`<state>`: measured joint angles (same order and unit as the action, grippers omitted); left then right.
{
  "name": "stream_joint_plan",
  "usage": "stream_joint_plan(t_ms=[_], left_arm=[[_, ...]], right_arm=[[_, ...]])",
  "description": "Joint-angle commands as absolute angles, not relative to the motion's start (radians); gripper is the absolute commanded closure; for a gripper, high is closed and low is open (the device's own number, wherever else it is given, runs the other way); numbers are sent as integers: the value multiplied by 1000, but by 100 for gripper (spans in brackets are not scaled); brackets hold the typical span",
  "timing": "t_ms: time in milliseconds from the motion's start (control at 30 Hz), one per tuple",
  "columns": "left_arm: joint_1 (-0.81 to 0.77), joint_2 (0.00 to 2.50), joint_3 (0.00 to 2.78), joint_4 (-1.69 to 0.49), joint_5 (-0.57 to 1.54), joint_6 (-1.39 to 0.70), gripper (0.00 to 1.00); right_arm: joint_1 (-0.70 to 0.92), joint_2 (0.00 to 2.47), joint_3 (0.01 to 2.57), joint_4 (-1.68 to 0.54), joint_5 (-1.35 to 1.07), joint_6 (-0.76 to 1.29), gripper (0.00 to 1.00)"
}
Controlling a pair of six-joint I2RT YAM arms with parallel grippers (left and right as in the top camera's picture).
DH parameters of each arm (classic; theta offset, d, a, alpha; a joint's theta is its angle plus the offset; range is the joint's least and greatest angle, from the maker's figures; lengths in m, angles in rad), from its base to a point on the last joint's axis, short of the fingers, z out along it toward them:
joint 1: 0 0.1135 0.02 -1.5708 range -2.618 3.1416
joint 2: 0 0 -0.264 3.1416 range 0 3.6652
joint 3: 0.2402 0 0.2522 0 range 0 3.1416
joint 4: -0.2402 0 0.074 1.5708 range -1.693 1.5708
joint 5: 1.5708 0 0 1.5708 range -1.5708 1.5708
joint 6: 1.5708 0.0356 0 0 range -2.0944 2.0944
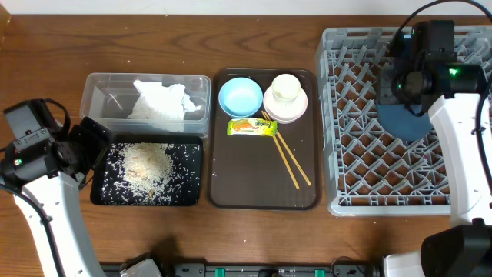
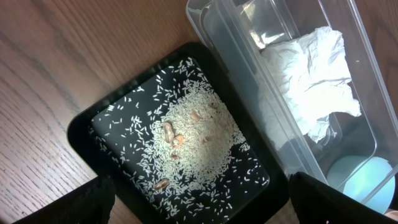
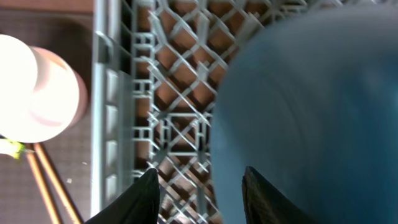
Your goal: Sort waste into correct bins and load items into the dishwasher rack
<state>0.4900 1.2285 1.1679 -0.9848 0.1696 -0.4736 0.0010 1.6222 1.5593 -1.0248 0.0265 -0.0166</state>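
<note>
Wooden table (image 1: 46, 46), grey lattice rack (image 1: 347, 177), right gripper (image 3: 200, 173) partly open astride smooth blue plate (image 3: 311, 93) rim, grip unclear, left gripper (image 2: 208, 202) spread wide.

Overhead view: bright, even light from above, w/ soft short shadows on the table (image 1: 46, 46). White bowl (image 1: 296, 109), cup (image 1: 286, 87) and napkin (image 1: 160, 100) are nr blown out.

Left wrist view: sharp. Rice (image 2: 186, 140) is crisp vs the black tray (image 2: 79, 124), w/ glare streaks on the clear tub (image 2: 242, 74) wall.

Right wrist view: worst pic (motion or focus blur, can't tell which). Dark-blue plate (image 3: 311, 106) is smeared, the white bowl is whited out at left, and the rack (image 3: 180, 93) is soft.
</note>
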Motion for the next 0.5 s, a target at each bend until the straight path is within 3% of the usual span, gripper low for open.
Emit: stream_joint_plan(t_ms=[0, 467], left_arm=[[495, 1229, 1186, -986, 164, -468, 8], [494, 1229, 1186, -986, 164, -468, 8]], right_arm=[[-19, 1623, 1547, -1034, 130, -35, 58], [-67, 1623, 1534, -1024, 183, -39, 57]])
